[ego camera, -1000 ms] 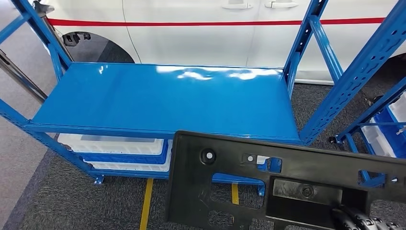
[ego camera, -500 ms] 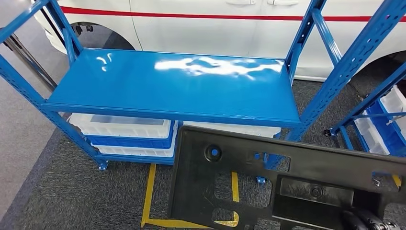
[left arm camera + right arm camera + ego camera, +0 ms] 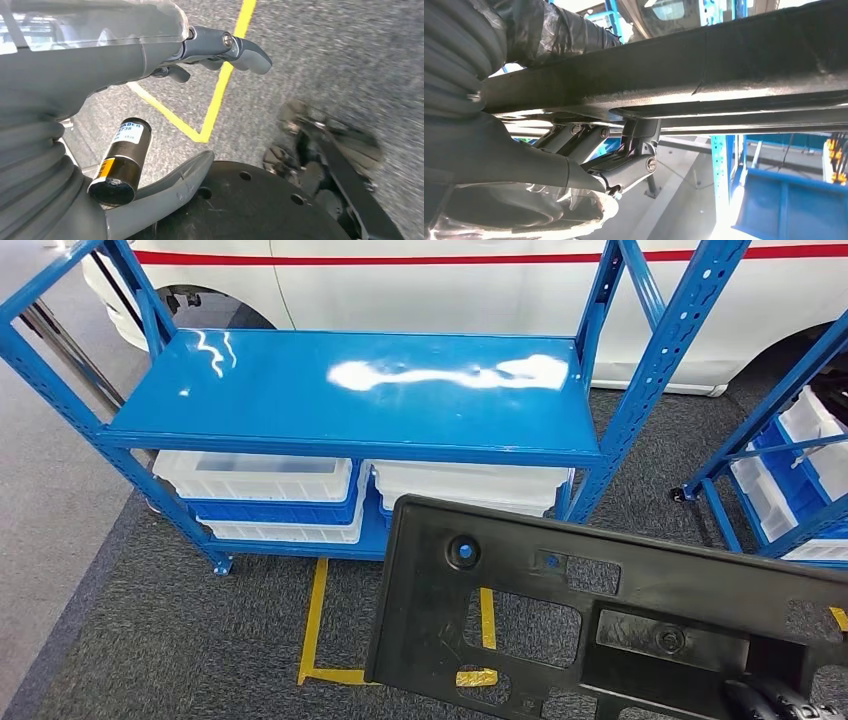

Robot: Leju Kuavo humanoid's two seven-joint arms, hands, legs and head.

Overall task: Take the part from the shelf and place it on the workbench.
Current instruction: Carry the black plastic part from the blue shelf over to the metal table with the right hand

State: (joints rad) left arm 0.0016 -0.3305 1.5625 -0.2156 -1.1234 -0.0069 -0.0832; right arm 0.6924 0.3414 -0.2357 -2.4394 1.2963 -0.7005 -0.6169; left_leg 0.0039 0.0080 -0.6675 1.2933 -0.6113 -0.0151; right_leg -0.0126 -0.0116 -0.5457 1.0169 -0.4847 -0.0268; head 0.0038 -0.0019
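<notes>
Item 1: the part [image 3: 620, 625]. A flat black plastic panel with cut-out windows and round bosses, carried in the air in front of the shelf [image 3: 350, 400] and clear of it. In your head view it lies tilted across the lower right, its long side running down toward the right.

Item 2: right hand [image 3: 775, 702]. You see dark fingers at the panel's lower right corner in the head view. In the right wrist view the right hand grips the panel's edge, the thumb on top and fingers [image 3: 634, 165] folded up against the underside (the grasp reads as firm contact on both faces).

Item 3: left hand [image 3: 150, 115]. It holds nothing, with the fingers [image 3: 240, 47] extended and apart from the thumb [image 3: 170, 187], hanging over the carpet [image 3: 325, 60].

Item 4: shelf. Blue steel rack, its glossy top board bare and reflecting light. Perforated blue uprights stand at its corners.

Item 5: bins [image 3: 265, 490]. White and blue plastic trays stacked on the shelf's lower level, side by side along its front edge.

Item 6: second rack [image 3: 790, 480]. It stands past the shelf's right end and holds more blue and white trays.

Item 7: floor. Dark grey carpet with yellow tape lines [image 3: 315, 625] forming a corner below the shelf's front edge.

Item 8: vehicle [image 3: 450, 280]. White body with a red stripe, standing behind the shelf's rear edge.
</notes>
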